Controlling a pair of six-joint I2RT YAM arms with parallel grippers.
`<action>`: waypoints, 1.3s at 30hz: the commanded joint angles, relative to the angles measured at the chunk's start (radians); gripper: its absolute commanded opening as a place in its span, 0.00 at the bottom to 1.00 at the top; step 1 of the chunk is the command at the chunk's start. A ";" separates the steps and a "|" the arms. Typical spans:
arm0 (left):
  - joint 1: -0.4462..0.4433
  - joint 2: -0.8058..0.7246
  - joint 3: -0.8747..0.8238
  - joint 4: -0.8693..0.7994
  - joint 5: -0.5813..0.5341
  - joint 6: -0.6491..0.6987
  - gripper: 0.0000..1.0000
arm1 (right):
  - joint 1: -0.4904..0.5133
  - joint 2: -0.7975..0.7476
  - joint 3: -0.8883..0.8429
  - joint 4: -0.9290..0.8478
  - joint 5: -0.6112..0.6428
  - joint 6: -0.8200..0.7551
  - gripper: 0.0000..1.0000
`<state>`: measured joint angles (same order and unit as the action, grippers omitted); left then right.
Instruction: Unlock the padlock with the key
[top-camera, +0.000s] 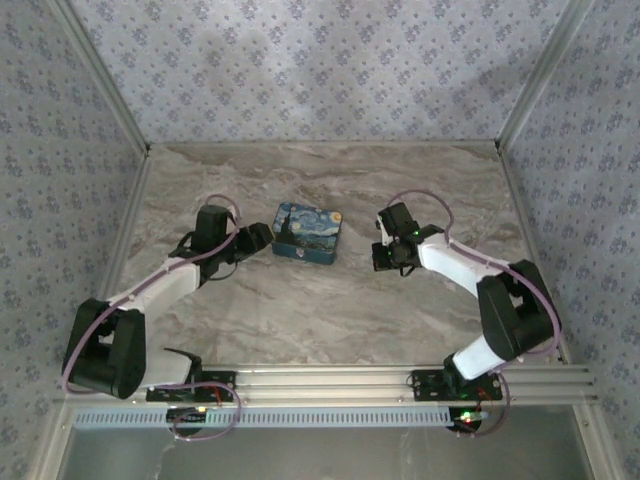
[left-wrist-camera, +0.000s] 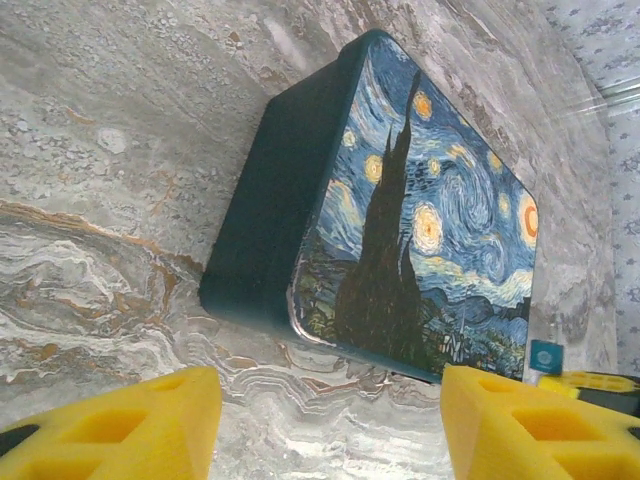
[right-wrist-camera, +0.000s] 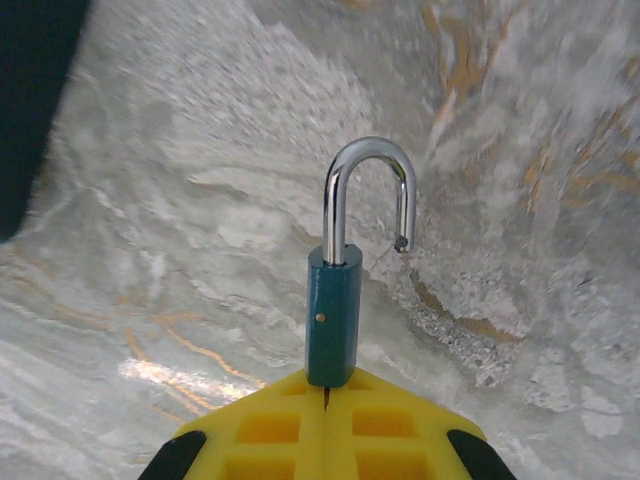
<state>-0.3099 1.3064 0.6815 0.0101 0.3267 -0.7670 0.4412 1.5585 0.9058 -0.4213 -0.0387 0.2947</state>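
**Q:** Where is the padlock?

**A:** It is in the right gripper (right-wrist-camera: 327, 388). The yellow fingers are closed on the upper end of the teal padlock (right-wrist-camera: 333, 315). The padlock points down out of the fingertips, with its steel shackle (right-wrist-camera: 345, 165) lowermost. It is held above the marble table (top-camera: 300, 315), not resting on it.

**Q:** Is it locked?

**A:** It looks open. One leg of the shackle runs up into the body. The other leg ends free in the air, beside the body's lower edge and a little below it. The upper end of the body is buried between the fingers, so I cannot tell whether a key sits there.

**Q:** And the other arm?

**A:** The left gripper (top-camera: 262, 237) has its jaws wide and holds nothing. It sits over the table, just beside the left edge of a painted tin (top-camera: 307, 233). The tin lies flat between the two grippers, and the right gripper is near it but apart from it.

**Q:** How should this step be handled?

**A:** The unlocking seems done or almost done, so the likely job is to finish cleanly.
- **Grip:** The hold is on the narrow end of a smooth body, so it should be firm and the wrist level, or the lock may pivot.
- **Shackle:** The free leg swings easily. It should be turned away from the table and the tin so it cannot catch and snap shut.
- **Setting down:** If the lock is put down, the body should touch the marble before the jaws part.
- **Left arm:** If it reaches in, it should pass around the tin, not over it.
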 joint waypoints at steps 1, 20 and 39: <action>-0.005 -0.033 -0.003 -0.029 -0.016 0.017 0.60 | -0.023 0.054 0.037 -0.037 -0.046 0.074 0.00; 0.014 -0.032 0.036 -0.084 -0.073 0.059 0.73 | -0.099 -0.028 0.128 -0.169 0.022 0.107 0.46; 0.258 -0.072 0.011 0.009 -0.651 0.581 0.98 | -0.203 -0.192 -0.133 0.283 0.805 -0.080 1.00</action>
<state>-0.1005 1.2427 0.7574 -0.1036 -0.2226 -0.3050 0.2481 1.3796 0.8558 -0.2905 0.6228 0.3058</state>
